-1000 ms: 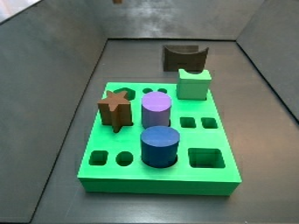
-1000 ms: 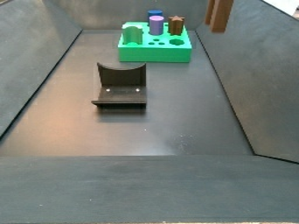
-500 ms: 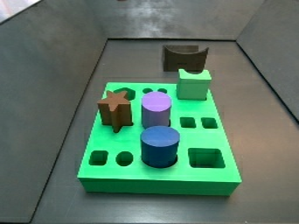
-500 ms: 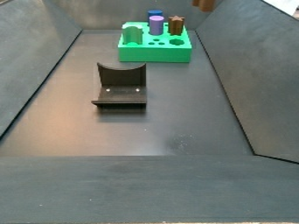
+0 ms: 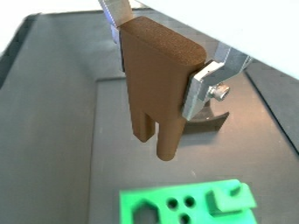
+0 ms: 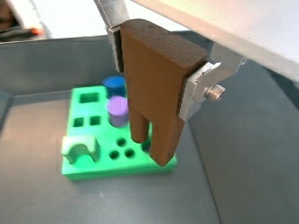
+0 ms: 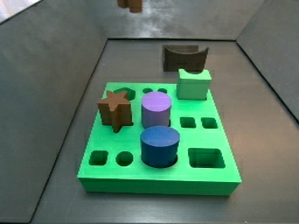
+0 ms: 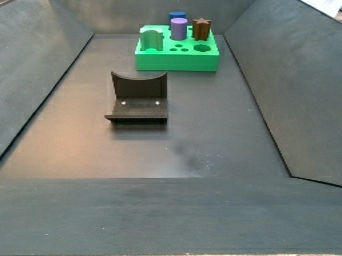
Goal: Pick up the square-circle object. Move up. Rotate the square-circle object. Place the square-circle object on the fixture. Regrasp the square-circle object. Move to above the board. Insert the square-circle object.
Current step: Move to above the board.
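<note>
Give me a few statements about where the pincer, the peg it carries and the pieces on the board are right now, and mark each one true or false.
1. The pincer is shut on the square-circle object. True.
2. The square-circle object already sits in a hole of the board. False: it hangs in the air, gripped between the silver fingers.
3. The fixture has nothing resting on it. True.
4. The brown star peg lies on the floor beside the board. False: it stands in the board.
5. The purple cylinder and blue cylinder stand upright in the board. True.
</note>
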